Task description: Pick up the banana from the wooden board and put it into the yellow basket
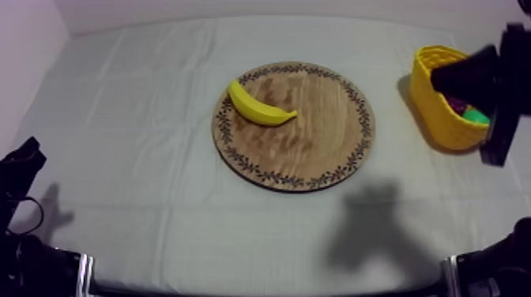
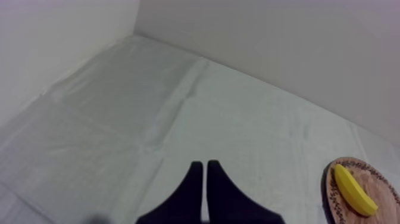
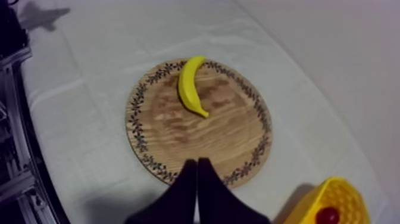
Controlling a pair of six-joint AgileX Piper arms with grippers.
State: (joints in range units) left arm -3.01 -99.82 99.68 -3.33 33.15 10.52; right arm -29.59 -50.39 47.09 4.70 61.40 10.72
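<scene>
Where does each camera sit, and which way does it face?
Top view: overhead, slanting down on wooden board, banana, yellow basket; left arm, right arm at its edges.
Left wrist view: on the left arm, facing across the cloth; shut left tool ahead.
Right wrist view: on the right arm, facing down; shut right tool ahead.
All three share banana and wooden board.

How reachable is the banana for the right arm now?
Likely yes: banana lies bare on the board, nothing over it. Right tool, shut, hangs by the basket; must open first.

Left claw (image 2: 205,179), fingers together, over cloth; banana (image 2: 353,190) on wooden board (image 2: 331,196).
</scene>
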